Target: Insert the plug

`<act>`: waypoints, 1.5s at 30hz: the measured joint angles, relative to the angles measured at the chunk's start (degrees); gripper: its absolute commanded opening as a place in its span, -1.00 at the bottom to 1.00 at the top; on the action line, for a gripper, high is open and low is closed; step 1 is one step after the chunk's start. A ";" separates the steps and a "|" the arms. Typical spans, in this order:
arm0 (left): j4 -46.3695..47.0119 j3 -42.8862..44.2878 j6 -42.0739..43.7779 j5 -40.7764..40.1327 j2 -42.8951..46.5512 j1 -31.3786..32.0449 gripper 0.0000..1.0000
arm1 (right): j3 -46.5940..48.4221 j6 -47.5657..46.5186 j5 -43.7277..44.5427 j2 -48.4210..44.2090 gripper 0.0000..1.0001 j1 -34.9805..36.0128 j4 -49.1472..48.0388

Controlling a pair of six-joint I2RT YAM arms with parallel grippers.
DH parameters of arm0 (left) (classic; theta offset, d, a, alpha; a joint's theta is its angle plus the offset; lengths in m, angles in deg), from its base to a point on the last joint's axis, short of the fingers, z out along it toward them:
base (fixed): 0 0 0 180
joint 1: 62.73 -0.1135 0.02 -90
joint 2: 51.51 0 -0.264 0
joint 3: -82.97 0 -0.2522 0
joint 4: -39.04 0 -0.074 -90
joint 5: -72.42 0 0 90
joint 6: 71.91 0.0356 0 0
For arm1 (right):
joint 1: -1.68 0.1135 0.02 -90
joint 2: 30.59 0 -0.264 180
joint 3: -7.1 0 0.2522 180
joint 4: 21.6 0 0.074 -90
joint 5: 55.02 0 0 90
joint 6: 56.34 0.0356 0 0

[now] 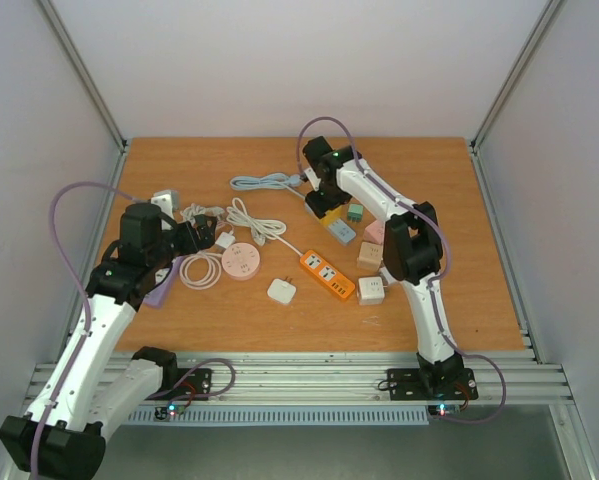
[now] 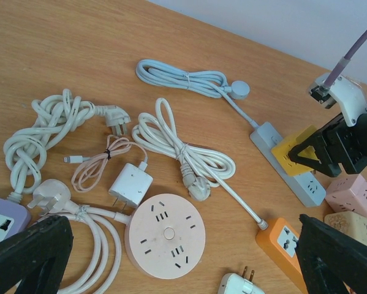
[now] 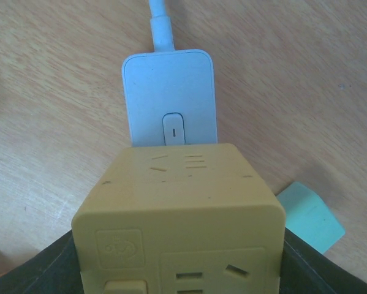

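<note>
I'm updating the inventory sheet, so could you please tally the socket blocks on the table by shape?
Cubes: 5 (yellow, green, pink, beige, white)
Strips: 3 (orange, grey, purple)
Round: 1
Total: 9
</note>
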 measured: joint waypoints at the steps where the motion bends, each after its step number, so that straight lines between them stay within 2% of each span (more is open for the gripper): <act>1: 0.00 0.00 0.00 0.00 0.00 -0.04 0.99 | -0.76 0.55 -0.15 -0.37 -0.23 0.00 -0.61; 8: 0.02 0.00 0.00 0.15 -0.02 -0.11 0.99 | -5.77 7.78 -4.68 -3.04 -0.27 -0.74 -5.07; 12: 0.04 0.00 -0.02 0.61 -0.17 -0.13 0.99 | -5.05 12.83 -6.01 -2.67 -0.28 -0.94 -4.92; 17: 0.02 0.00 -0.02 0.83 -0.20 -0.37 0.99 | -2.32 16.39 -4.55 -0.87 -0.30 -0.11 -2.64; 24: 0.07 0.00 -0.02 1.16 -0.24 -0.37 0.99 | -5.81 18.64 -1.97 -1.60 -0.28 1.16 -4.63; 31: 0.24 0.00 0.00 2.54 -0.92 -0.39 0.99 | -4.83 21.09 -1.09 -1.88 0.14 1.75 -4.81; 39: 0.15 0.09 0.04 2.51 -0.92 -0.39 0.99 | 1.57 26.58 -0.66 0.33 0.75 2.54 0.28; 42: 0.11 0.22 0.07 2.38 -0.92 -0.42 0.99 | 4.02 27.52 -0.26 0.09 0.88 2.91 2.36; 45: -0.07 0.31 0.09 2.27 -0.83 -0.42 0.99 | 2.54 28.30 0.52 -3.30 0.97 3.02 1.70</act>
